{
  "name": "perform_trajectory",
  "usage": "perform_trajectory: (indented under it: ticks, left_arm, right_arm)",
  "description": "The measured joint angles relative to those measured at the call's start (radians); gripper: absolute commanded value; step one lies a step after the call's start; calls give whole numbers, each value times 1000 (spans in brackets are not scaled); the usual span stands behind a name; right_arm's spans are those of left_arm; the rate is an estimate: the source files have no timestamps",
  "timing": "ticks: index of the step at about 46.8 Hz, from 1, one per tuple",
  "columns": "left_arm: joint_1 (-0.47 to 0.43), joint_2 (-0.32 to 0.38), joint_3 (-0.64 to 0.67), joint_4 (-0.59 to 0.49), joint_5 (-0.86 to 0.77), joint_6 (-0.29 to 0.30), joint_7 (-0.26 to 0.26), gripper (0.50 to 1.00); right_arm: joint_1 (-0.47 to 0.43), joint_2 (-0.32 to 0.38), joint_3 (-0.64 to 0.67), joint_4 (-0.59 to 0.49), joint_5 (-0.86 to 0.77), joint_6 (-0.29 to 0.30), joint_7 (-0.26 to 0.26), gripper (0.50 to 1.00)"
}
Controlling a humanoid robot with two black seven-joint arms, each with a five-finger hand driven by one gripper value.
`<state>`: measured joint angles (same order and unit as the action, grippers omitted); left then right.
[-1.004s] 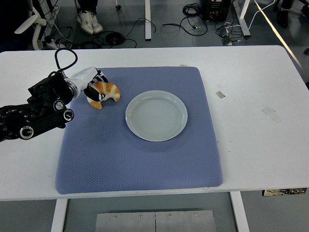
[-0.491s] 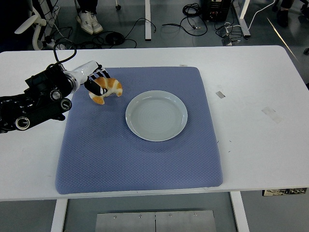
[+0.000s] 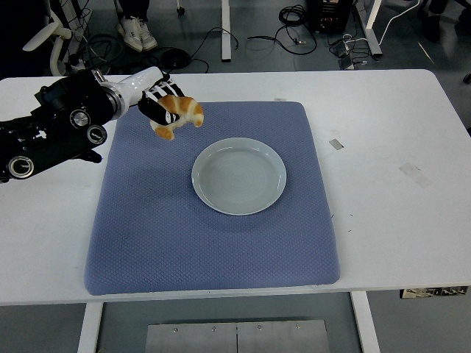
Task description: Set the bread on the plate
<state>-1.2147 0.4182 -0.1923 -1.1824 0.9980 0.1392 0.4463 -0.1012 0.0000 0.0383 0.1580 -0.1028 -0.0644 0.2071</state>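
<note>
Head view, robot at white table (image 3: 383, 147); left arm entering from left edge of frame, right arm out of view. Left hand (image 3: 156, 103), white-and-black, five-fingered, in upper left of frame, fingers curled around golden-brown crescent-shaped bread roll (image 3: 179, 115); bread lifted clear of blue quilted fabric mat (image 3: 213, 243), suspended over mat's upper left corner, one tip pointing down. Round pale grey-green plate (image 3: 238, 176) lying empty at centre of frame, on mat, well apart from bread, to lower right of it. Small strips of tape (image 3: 335, 143) on bare table at right of mat; cables and chair legs on floor beyond table's far edge, at top of frame.

Step in hand, as judged: carry toward plate, with release not yet due.

Risks from here, as judged: grip apparently confined to one end of roll, with most of its body overhanging fingers, hence possible rotation or slipping out during sideways travel; soft crumb liable to be crushed or torn under tighter squeeze; release too early or too high likely to drop bread on mat short of rim, or to let curved crust roll off plate; low approach liable to knock rim and shift plate across mat.
</note>
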Motion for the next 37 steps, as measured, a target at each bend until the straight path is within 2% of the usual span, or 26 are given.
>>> perform_trajectory:
  ticks: [15,25,37]
  left_arm:
    - [-4,-83,9,-9,12,3,4,500]
    - [-10,-125,28,-55,48,3,9,507]
    - [-13,-145,45,-79,75,1,11,508]
  right_arm:
    - [0,0,0,0,0,0,0,1000]
    - [0,0,0,0,0,0,0,1000]
    - [0,0,0,0,0,0,0,1000]
